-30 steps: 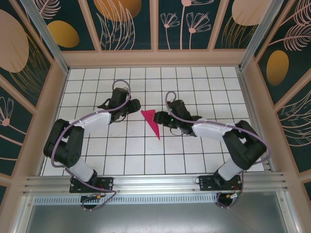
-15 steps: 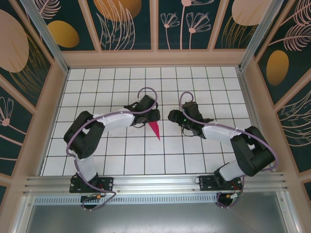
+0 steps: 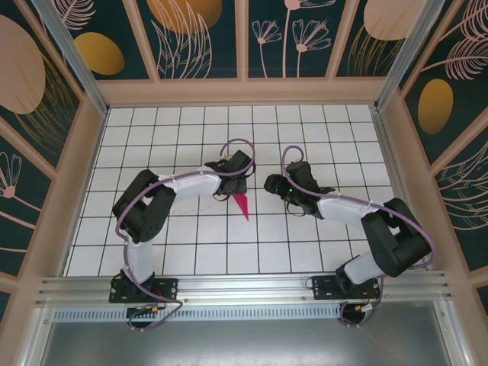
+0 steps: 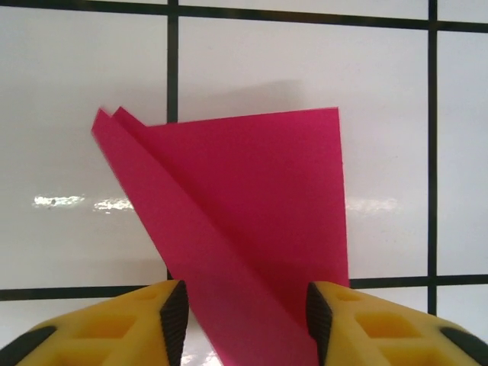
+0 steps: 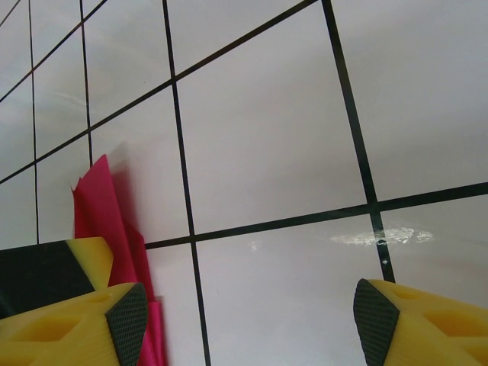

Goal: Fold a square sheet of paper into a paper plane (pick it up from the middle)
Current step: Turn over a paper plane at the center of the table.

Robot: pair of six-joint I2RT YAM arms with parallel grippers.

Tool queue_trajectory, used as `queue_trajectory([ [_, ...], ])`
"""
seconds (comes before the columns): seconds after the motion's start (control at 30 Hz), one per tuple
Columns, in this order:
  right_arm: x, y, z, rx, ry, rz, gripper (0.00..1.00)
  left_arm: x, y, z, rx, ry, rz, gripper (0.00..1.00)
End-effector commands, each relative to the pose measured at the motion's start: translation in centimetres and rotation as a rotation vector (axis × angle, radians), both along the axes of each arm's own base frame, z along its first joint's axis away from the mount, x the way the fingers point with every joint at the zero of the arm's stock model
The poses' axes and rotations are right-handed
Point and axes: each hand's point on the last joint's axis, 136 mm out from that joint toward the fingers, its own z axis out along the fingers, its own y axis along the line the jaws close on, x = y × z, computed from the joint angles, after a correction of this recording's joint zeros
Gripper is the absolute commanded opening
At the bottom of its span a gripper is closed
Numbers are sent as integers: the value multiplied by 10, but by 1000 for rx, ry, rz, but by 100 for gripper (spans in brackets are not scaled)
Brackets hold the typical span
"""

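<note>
Straddling the paper plane (image 4: 252,213), left gripper (image 4: 242,320) half-open, not clamped; right gripper (image 5: 252,313) wide, empty, at its 2 o'clock. Pickup step: next, pinch mid-body squarely.

- The table (image 3: 175,237) has a glossy white top, ruled into square tiles by thin dark lines (image 3: 194,229).
- Pale wooden edging borders it on the left, right and far sides. An aluminium rail (image 3: 244,286) runs along the near edge.
- One thing lies on it: the plane (image 3: 244,206), a narrow wedge of folded magenta-pink paper near the middle of the top.
- From above, its tip points toward the near edge and its wide end is hidden.
- The left wrist view shows the plane (image 4: 259,213) with a diagonal crease and stacked layers fanning at one corner, casting a soft shadow on the tile.
- In the right wrist view the plane (image 5: 99,206) sits beside a grid line.
</note>
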Motion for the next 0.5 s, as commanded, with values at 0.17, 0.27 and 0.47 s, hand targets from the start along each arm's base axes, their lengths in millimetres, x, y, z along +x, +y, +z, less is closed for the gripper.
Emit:
queue_trajectory([
  [0.17, 1, -1, 0, 1, 9, -10, 74, -4, 8, 19, -25, -42, 46, 24],
  [0.27, 1, -1, 1, 3, 11, -10, 74, -4, 10, 23, -32, -59, 59, 11],
  [0.47, 11, -11, 12, 2, -12, -53, 73, 4, 2, 54, -112, -148, 35, 0],
])
